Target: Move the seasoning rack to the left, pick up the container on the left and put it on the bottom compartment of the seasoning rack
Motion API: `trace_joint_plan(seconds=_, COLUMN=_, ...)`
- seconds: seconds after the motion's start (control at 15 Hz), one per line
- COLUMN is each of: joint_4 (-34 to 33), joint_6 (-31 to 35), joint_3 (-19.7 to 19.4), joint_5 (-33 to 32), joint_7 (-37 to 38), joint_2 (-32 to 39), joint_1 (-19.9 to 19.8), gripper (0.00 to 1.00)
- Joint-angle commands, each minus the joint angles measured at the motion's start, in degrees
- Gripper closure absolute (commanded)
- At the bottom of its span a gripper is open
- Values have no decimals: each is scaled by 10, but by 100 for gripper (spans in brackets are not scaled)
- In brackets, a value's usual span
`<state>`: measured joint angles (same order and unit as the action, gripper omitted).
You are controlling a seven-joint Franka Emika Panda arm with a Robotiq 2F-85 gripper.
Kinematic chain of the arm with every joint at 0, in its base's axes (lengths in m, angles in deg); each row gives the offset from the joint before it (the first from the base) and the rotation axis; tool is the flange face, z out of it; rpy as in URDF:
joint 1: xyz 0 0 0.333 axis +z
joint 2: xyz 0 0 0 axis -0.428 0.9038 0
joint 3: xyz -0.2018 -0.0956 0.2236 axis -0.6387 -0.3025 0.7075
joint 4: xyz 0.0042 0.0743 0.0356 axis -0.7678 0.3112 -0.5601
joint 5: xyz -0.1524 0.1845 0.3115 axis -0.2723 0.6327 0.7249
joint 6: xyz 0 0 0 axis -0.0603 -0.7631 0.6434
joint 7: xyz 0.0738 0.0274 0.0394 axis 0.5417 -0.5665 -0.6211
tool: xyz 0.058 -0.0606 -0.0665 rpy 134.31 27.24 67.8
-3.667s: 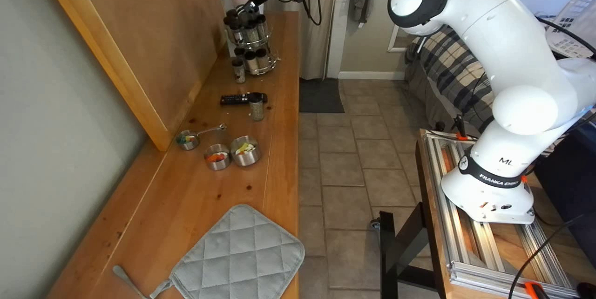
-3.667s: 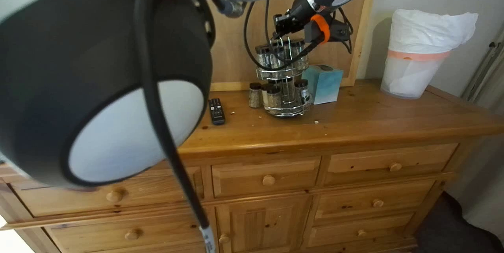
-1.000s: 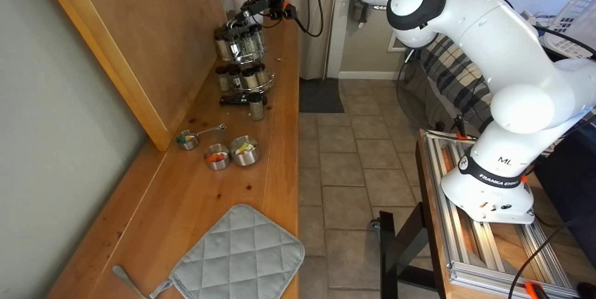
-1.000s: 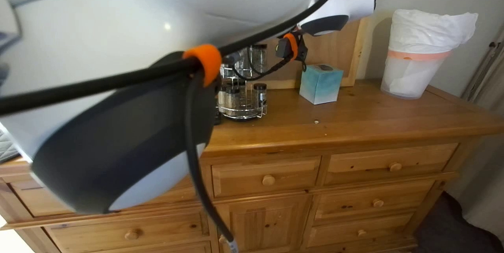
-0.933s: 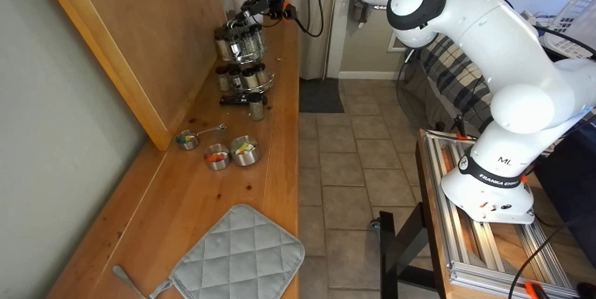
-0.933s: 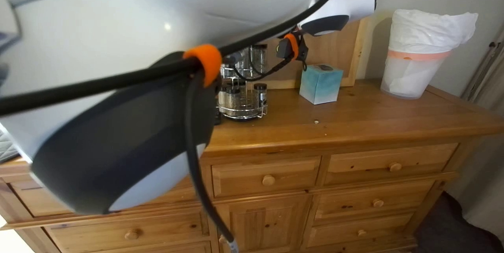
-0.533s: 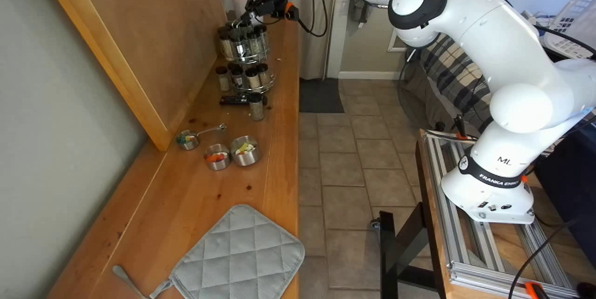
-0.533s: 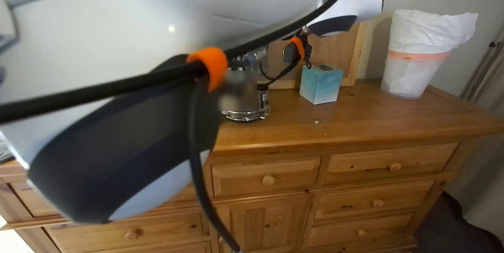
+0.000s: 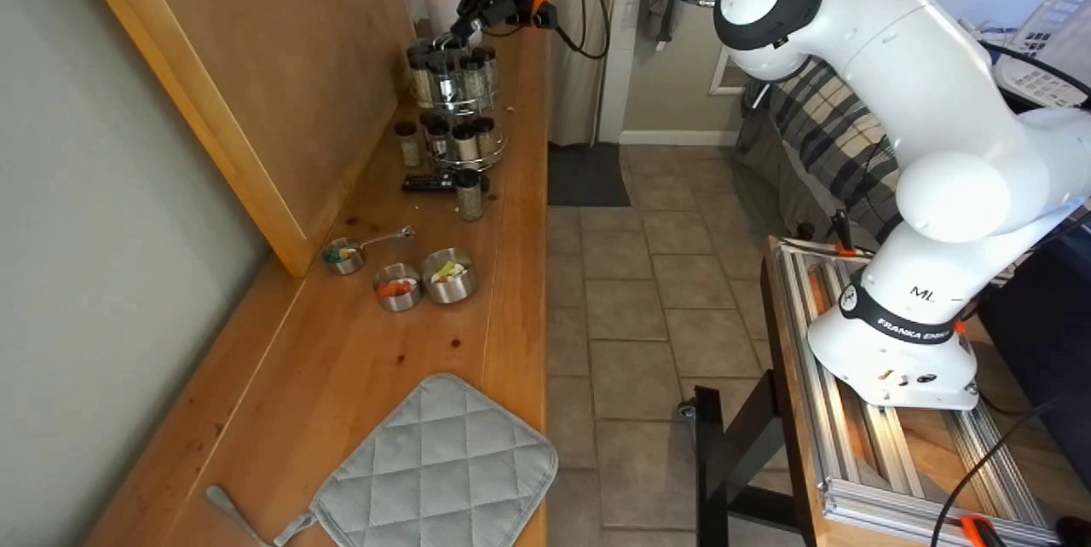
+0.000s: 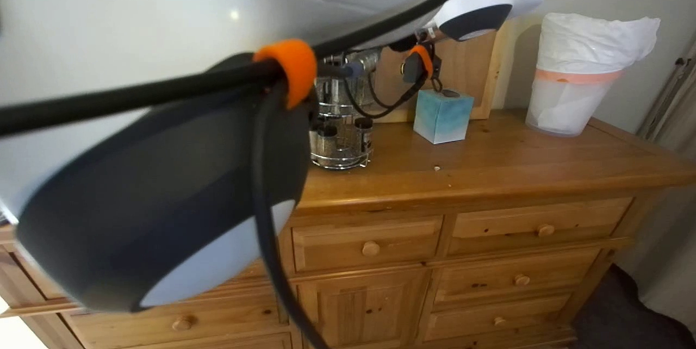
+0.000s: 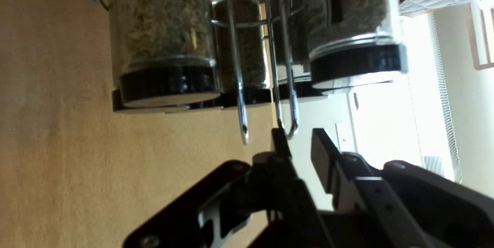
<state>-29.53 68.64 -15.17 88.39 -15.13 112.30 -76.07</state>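
The seasoning rack (image 9: 479,164), a two-tier chrome wire stand filled with dark-lidded spice jars, stands on the dresser top; the arm partly covers the rack (image 10: 340,164) in an exterior view. The container (image 9: 470,201), a lone clear jar with a dark lid, stands apart beside the remote; the arm hides it in the facing view. My gripper (image 9: 458,29) is at the rack's top handle. In the wrist view the gripper (image 11: 301,140) is part open; a wire hook (image 11: 292,134) shows near its left fingertip. Contact there I cannot tell.
A black remote (image 9: 426,183) lies close to the rack. Another jar (image 9: 409,146) stands at the rack's panel side. Metal cups (image 9: 398,300) and a grey pot holder (image 9: 443,470) lie nearer. A tissue box (image 10: 443,118) and white bin (image 10: 565,101) stand right. The wooden panel (image 9: 281,36) rises behind.
Since the oldest frames the rack has moved along the dresser, away from the tissue box toward the remote. Over the last second its upper tier and my gripper have shifted slightly back the opposite way.
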Motion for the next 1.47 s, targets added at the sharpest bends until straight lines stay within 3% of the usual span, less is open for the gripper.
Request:
trace_joint_plan(seconds=0.0, joint_4=-8, joint_6=2, joint_3=-19, joint_5=-26, joint_7=7, joint_2=-18, joint_1=8, gripper=45)
trace_joint_plan(seconds=0.4, joint_4=-4, joint_6=-9, joint_3=-32, joint_5=-46, joint_7=33, joint_2=-53, joint_1=15, gripper=4)
trace_joint_plan(seconds=0.67, joint_4=-15, joint_6=46, joint_3=-56, joint_5=-84, joint_7=22, joint_2=-69, joint_1=29, gripper=2)
trace_joint_plan(seconds=0.73, joint_4=-15, joint_6=61, joint_3=-62, joint_5=-92, joint_7=20, joint_2=-72, joint_1=32, gripper=25)
trace_joint_plan(seconds=0.87, joint_4=-12, joint_6=81, joint_3=-75, joint_5=-108, joint_7=21, joint_2=-76, joint_1=36, gripper=33)
trace_joint_plan(seconds=1.4, joint_4=-3, joint_6=78, joint_3=-115, joint_5=-146, joint_7=49, joint_2=-90, joint_1=47, gripper=90)
